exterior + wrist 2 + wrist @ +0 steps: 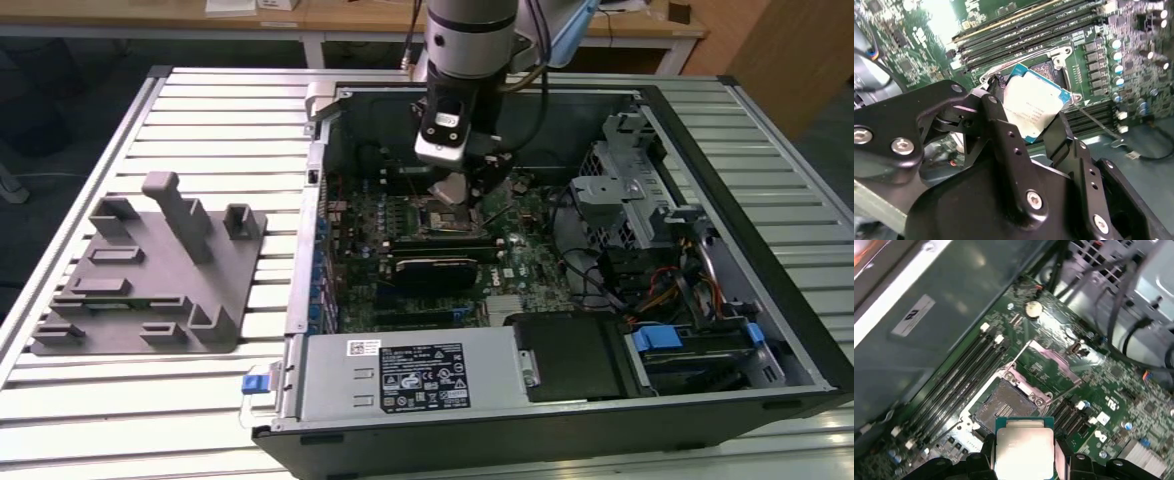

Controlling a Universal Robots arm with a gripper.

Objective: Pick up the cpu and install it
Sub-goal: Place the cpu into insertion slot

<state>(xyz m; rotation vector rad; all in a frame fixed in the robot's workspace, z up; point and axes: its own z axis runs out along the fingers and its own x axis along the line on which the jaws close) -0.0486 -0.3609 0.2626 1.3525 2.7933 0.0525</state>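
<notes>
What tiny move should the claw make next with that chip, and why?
Probably square the cpu over the open socket before lowering: the claw holds it above the board, and in the second wrist view it sits askew to that socket.

cpu [1024, 449]: I log a pale silver-grey top with a teal-green rim, same in both wrist views. Gripper [1029, 122]: matte black, silver screw heads. Motherboard [1111, 377]: dark green, speckled with silver and pale blue parts. In the exterior view I note the bench [200, 110] in pale grey ribbed slats, a plain mid-grey tray [140, 275] and a bright blue clip [658, 338].
</notes>
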